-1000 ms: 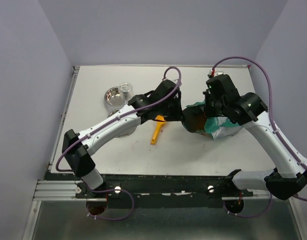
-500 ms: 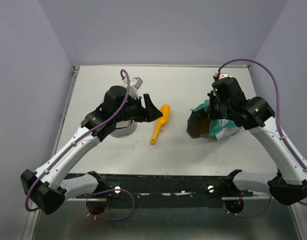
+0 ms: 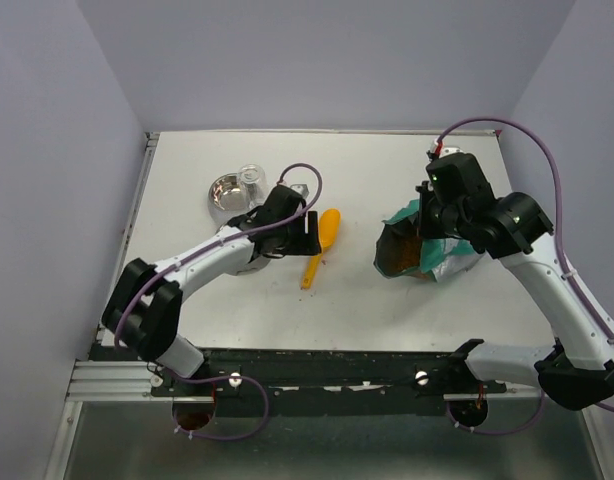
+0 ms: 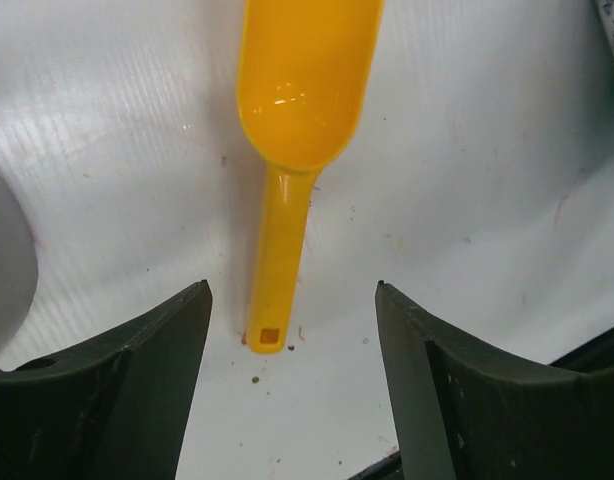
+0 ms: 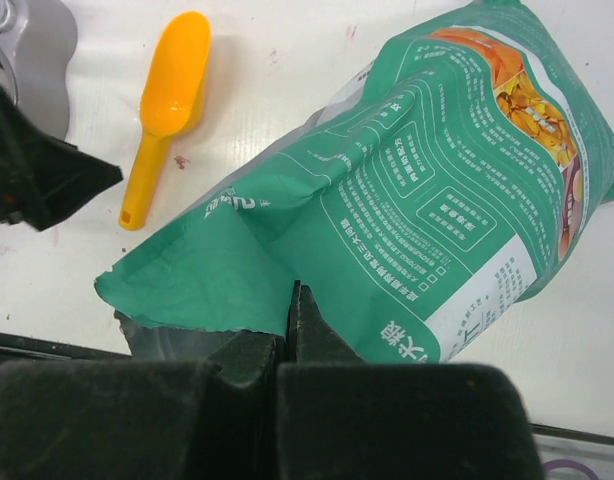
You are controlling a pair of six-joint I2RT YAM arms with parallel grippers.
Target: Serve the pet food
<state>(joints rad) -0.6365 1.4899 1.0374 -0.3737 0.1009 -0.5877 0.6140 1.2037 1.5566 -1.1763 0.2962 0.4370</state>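
Status: left pincer (image 4: 292, 290) spread astride scoop (image 4: 305, 90) handle on surface (image 4: 487, 150), ungripped; right pincer (image 5: 290, 340) pinching bag (image 5: 437, 200) lip; pet food (image 3: 395, 252) inside bag, apparently none served. Scooping, pouring outstanding.

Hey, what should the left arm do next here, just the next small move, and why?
Probably lower the left gripper and close it on the orange scoop at its handle. The jaws stand open on either side of the handle's end, the scoop lies empty on the table, and the right gripper is shut on the bag at its edge.
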